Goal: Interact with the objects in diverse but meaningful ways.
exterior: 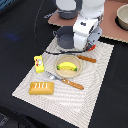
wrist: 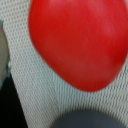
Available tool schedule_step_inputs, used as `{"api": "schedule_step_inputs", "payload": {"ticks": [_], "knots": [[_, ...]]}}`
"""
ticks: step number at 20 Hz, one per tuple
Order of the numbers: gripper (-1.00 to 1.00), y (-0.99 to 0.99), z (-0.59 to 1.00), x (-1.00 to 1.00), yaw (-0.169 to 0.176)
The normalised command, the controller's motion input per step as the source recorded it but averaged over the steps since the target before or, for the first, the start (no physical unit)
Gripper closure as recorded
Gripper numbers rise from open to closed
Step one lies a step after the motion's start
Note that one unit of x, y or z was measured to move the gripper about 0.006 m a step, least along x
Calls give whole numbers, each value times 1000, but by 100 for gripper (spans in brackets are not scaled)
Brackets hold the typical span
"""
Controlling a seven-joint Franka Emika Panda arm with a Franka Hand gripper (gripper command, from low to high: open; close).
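A red tomato (wrist: 80, 40) fills the wrist view, lying on the striped mat (wrist: 35, 85). In the exterior view only a sliver of the tomato (exterior: 92, 46) shows beside my gripper (exterior: 86, 45), which hangs low over the mat's far end. The white hand hides its fingers, so I cannot tell their state. A grey-blue pot (exterior: 65, 37) stands just to the exterior view's left of the hand. A yellow banana (exterior: 69, 65) lies in a shallow dish. The yellow packet (exterior: 39, 62) sits left of the dish, the bread loaf (exterior: 41, 88) nearer the front.
A wooden-handled fork (exterior: 64, 80) lies in front of the dish and a knife (exterior: 86, 58) behind it. A beige bowl (exterior: 122, 17) stands at the far right on a brown board. The dark table (exterior: 15, 45) surrounds the mat (exterior: 95, 75).
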Motion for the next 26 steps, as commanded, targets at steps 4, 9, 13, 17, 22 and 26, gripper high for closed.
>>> {"api": "schedule_step_inputs", "payload": {"ticks": [4,9,13,17,22,26], "knots": [[-100,190,-1,553,-90],[-100,198,-69,318,-35],[100,171,-202,153,1],[100,164,-251,34,22],[100,131,-169,45,14],[100,250,319,191,2]]}}
